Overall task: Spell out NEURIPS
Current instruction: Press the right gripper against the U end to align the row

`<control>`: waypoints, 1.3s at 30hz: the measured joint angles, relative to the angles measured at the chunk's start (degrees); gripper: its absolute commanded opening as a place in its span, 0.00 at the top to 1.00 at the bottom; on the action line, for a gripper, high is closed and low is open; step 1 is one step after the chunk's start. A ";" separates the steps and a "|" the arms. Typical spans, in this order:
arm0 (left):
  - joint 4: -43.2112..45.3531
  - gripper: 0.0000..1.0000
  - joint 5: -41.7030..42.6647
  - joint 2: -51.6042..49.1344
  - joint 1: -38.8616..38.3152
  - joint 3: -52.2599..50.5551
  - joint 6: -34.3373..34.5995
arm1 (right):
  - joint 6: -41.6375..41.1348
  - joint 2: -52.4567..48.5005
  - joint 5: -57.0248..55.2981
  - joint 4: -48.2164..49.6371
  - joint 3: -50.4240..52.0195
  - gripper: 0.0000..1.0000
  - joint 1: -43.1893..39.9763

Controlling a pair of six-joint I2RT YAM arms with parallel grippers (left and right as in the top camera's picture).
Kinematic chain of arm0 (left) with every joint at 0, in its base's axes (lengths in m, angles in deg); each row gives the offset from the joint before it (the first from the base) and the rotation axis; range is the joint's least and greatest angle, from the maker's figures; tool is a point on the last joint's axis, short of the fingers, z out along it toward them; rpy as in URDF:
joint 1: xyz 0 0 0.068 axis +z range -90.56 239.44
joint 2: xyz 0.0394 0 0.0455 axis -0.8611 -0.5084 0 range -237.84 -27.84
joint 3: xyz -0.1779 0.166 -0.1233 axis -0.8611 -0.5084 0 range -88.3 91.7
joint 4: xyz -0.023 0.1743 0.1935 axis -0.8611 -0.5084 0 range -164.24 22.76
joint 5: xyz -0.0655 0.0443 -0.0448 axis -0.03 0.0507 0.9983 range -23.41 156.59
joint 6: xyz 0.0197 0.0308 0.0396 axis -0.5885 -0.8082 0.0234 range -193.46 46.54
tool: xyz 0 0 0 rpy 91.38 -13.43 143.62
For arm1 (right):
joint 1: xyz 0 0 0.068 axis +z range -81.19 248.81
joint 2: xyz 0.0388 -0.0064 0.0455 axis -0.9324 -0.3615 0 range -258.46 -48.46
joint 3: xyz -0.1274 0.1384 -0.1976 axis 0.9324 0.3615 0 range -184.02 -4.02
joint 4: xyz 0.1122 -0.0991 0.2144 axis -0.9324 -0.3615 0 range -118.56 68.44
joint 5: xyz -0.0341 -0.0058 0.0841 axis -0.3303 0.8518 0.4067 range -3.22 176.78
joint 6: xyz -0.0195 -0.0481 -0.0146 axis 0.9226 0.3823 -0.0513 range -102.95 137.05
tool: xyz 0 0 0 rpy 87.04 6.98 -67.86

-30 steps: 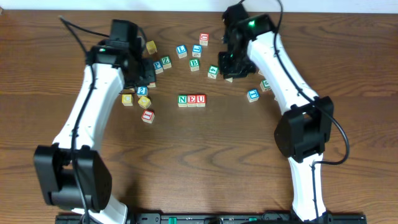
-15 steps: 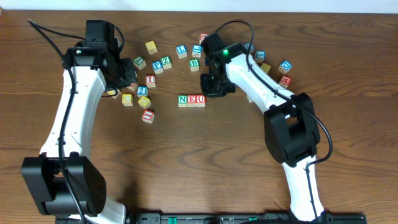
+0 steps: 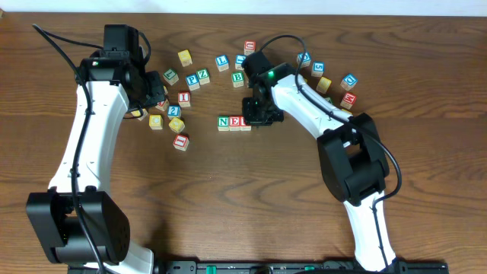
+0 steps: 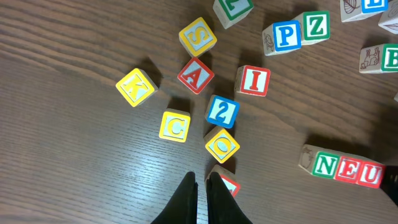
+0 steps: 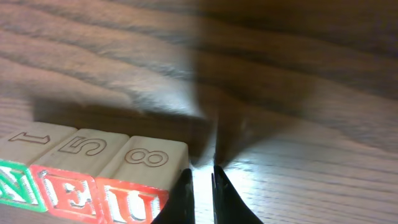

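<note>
Down at the wood, the right gripper (image 5: 202, 177) was clenched on nothing, its two dark fingers drawn almost together, their tips just beside the right end of the row; whether they touched the last cube I could not tell. That row read N (image 3: 224, 122), E (image 3: 235, 122), U (image 3: 245, 122) from left to right, the three cubes touching side to side near the middle of the table (image 3: 228, 190), and another face of the U cube carried an 8. Well to the left, the left gripper (image 4: 201, 180) was likewise closed and empty, hanging above the near edge of a loose cluster, with a red-edged cube (image 4: 229, 184) partly hidden just right of its tips. Just beyond it lay a yellow O (image 4: 222, 145), a blue 2 (image 4: 222, 111) and a yellow C (image 4: 175, 126). Farther off stood the red I (image 4: 254, 81), upright and apart from its neighbours, a red A (image 4: 196, 75) and the yellow S (image 4: 198, 36). At the far right of that view the blue P (image 4: 286, 35) sat touching a green Z (image 4: 316, 27), well apart from the row.
</note>
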 measured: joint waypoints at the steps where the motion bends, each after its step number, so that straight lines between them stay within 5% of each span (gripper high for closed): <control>1: 0.00 0.92 0.00 0.00 0.00 0.00 0.00 | -0.15 0.00 0.13 0.07 0.02 0.94 0.31; 39: -0.52 0.92 0.00 0.02 0.00 0.00 -0.02 | -4.44 0.00 1.51 0.68 -0.31 0.94 3.32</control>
